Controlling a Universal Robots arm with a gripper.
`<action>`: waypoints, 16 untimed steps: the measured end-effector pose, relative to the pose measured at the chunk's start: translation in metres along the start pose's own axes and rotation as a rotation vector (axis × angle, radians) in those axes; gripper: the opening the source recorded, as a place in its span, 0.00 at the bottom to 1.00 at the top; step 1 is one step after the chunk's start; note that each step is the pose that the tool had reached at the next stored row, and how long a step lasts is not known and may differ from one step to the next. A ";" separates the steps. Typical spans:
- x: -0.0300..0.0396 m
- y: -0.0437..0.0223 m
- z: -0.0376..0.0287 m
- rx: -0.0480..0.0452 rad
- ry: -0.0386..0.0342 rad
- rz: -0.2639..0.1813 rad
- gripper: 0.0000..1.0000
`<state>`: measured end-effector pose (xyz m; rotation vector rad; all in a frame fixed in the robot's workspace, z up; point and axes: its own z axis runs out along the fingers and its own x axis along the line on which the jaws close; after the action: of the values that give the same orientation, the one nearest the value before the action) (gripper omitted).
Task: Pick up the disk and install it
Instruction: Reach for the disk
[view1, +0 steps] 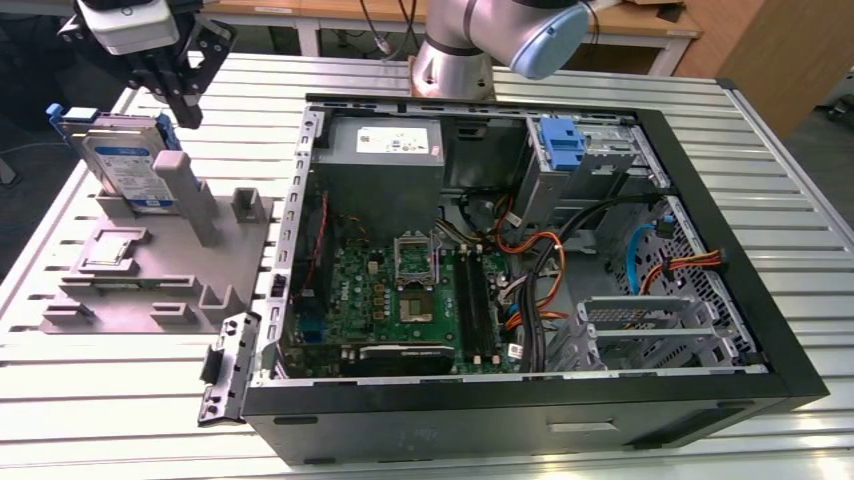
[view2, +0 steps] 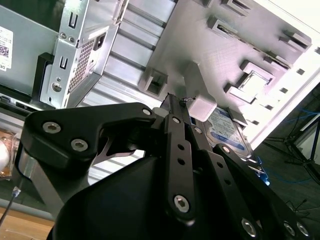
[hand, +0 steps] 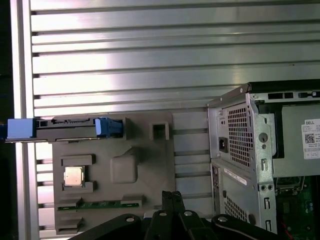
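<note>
My gripper (view1: 186, 110), closed together and empty, hangs above the grey fixture (view1: 134, 290) on the worktop (view1: 120, 400). The disk (view1: 123, 160) stands on edge there, near, at seven o'clock from me in the exterior view, its top edge running nine-to-three.

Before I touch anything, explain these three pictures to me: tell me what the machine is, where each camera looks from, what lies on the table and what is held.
The machine is one robot arm with an end effector, its fingers shut, holding nothing. The exterior view comes from a camera off the arm; both wrist views come from cameras riding on it. On the slatted metal table lie an open computer case and a grey holder. The disk, in its blue frame, stands on edge in that holder, with the end effector close above it.
</note>
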<state>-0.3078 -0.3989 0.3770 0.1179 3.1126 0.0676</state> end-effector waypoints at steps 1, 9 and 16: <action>0.0003 0.0000 0.0000 0.0000 0.0000 0.000 0.10; 0.0033 -0.0003 0.0002 0.0000 0.0000 0.000 0.10; 0.0061 -0.0005 0.0003 0.0000 0.0000 0.000 0.10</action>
<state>-0.3139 -0.3989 0.3766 0.1180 3.1125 0.0677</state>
